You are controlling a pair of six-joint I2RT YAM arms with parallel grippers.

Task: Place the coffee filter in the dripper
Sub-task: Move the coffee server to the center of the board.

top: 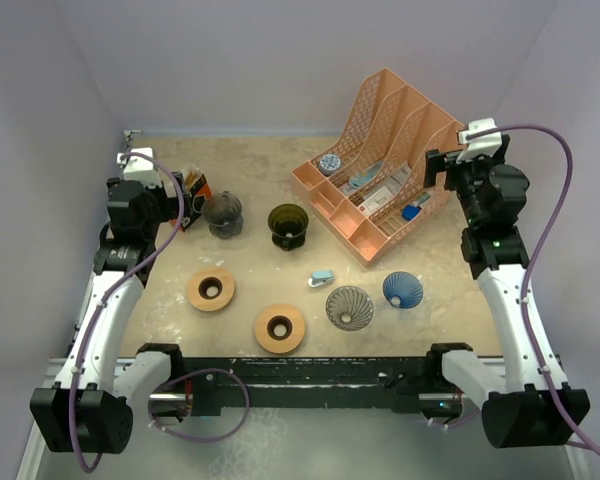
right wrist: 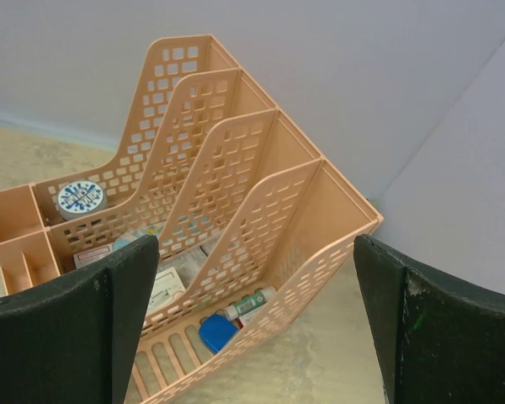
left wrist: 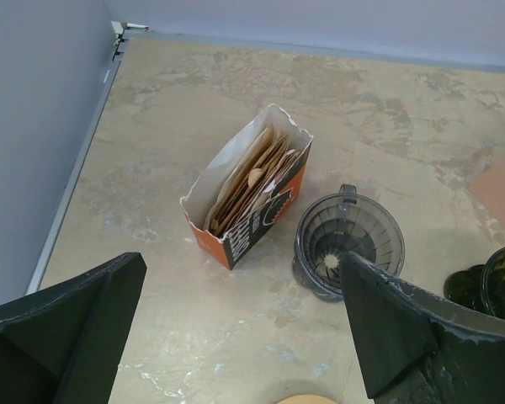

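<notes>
An open orange box of brown paper coffee filters (left wrist: pixel 248 192) stands at the far left of the table; it also shows in the top view (top: pixel 193 198). A dark smoky dripper (left wrist: pixel 348 240) stands right beside it, also in the top view (top: pixel 223 213). My left gripper (left wrist: pixel 244 324) is open and empty, hovering above the table just in front of the box and this dripper. My right gripper (right wrist: pixel 252 320) is open and empty, held high over the peach file organizer (right wrist: pixel 236 210).
More drippers stand about: olive (top: pixel 288 226), clear ribbed (top: pixel 349 307) and blue (top: pixel 402 290). Two wooden rings (top: pixel 210 290) (top: pixel 279 327) lie near the front. A small white and blue item (top: pixel 321 278) lies mid-table. The organizer (top: pixel 380 165) holds small items.
</notes>
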